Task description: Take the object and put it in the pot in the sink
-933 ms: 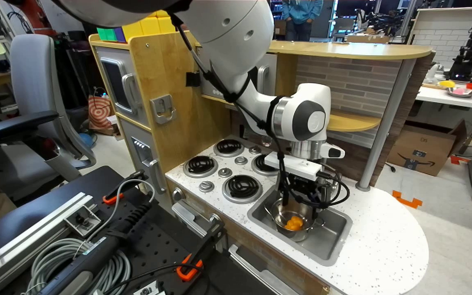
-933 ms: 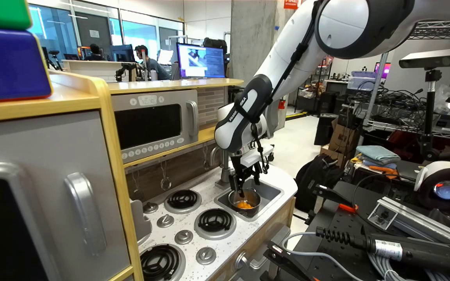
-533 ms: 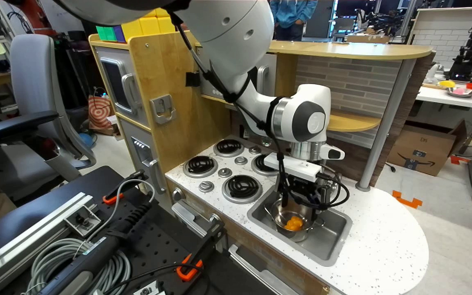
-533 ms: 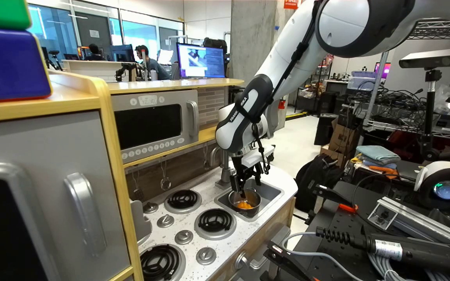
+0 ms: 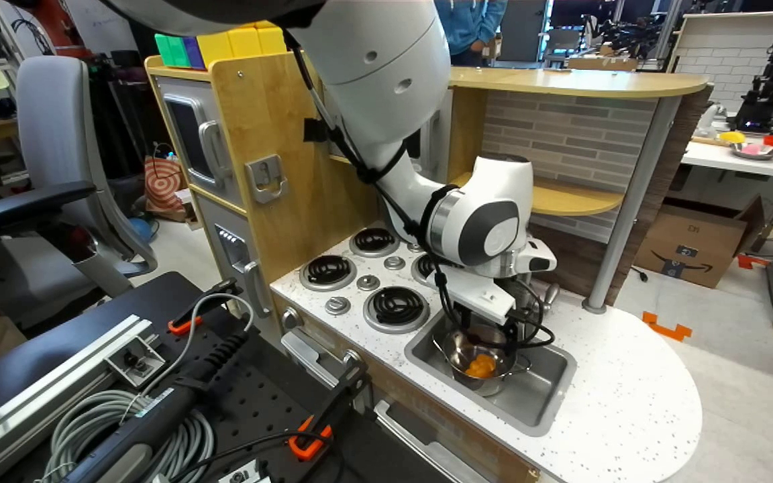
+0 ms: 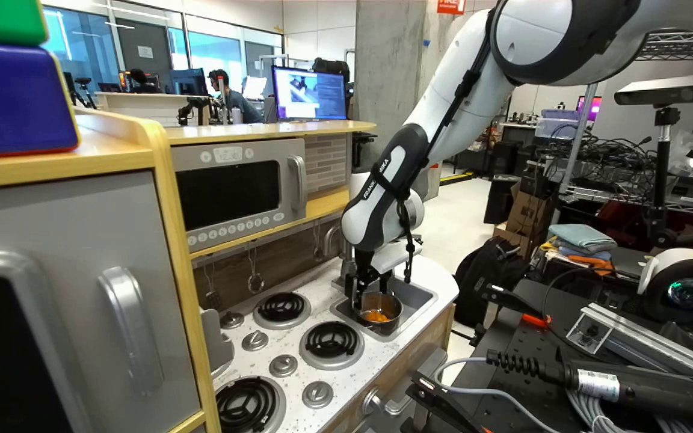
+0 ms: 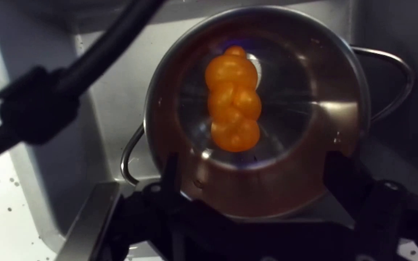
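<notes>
In the wrist view, my gripper (image 7: 253, 165) is standing wide over the rim of the pot (image 7: 259, 192); whether it is touching, I cannot tell. The lumpy orange object (image 7: 234, 105) is lying on the pot's bottom, clear of my gripper. In an exterior view, the pot is sitting in the sink (image 5: 539, 397), beside the burners (image 5: 396, 306). In an exterior view, my arm (image 6: 480, 99) is hanging over the sink, the microwave (image 6: 229, 186) showing beside it.
</notes>
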